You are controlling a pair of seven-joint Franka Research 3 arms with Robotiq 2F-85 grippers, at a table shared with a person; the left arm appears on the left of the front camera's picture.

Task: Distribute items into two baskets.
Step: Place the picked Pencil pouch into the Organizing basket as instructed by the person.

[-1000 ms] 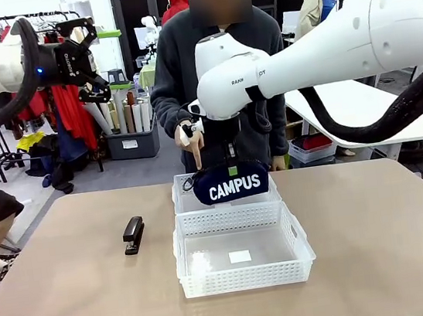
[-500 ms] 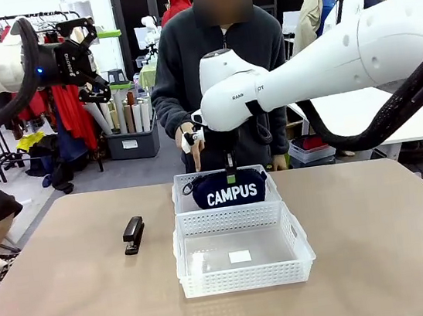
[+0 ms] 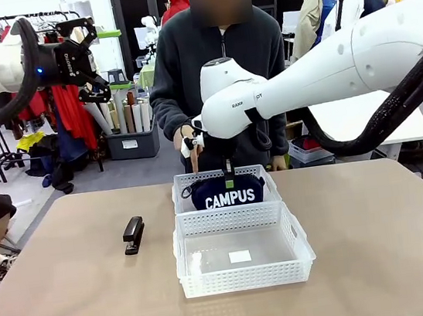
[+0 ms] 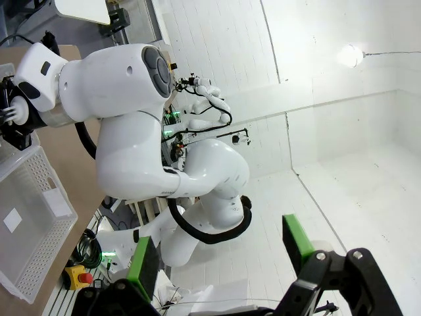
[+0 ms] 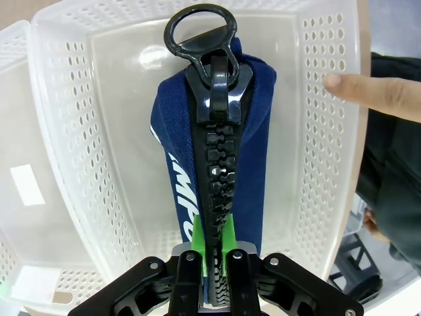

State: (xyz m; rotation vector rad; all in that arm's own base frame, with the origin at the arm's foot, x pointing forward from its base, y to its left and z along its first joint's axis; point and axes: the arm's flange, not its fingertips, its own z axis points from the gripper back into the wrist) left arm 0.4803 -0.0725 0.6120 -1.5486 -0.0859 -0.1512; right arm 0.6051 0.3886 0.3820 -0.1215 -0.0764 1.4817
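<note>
My right gripper [image 3: 229,180] is shut on the top of the navy "CAMPUS" pouch [image 3: 227,192], which hangs low inside the far white basket [image 3: 184,183]. In the right wrist view the pouch [image 5: 217,164] hangs zip-up over the basket floor [image 5: 125,131], pinched between the green pads [image 5: 197,247] of the gripper [image 5: 212,253]. The near basket [image 3: 247,278] holds nothing but a small label. A black stapler [image 3: 133,234] lies on the table to the left. My left gripper [image 3: 97,60] is raised high at the left, open and holding nothing, also seen in its wrist view [image 4: 220,257].
A person stands at the far side, one finger [image 3: 194,159] pointing down at the far basket's left corner; the fingertip [image 5: 375,92] shows beside the basket wall. The tan table [image 3: 74,301] has bare room left and right of the baskets.
My right gripper has lowered the pouch from above the far basket down into it. The left arm and the stapler have not moved.
</note>
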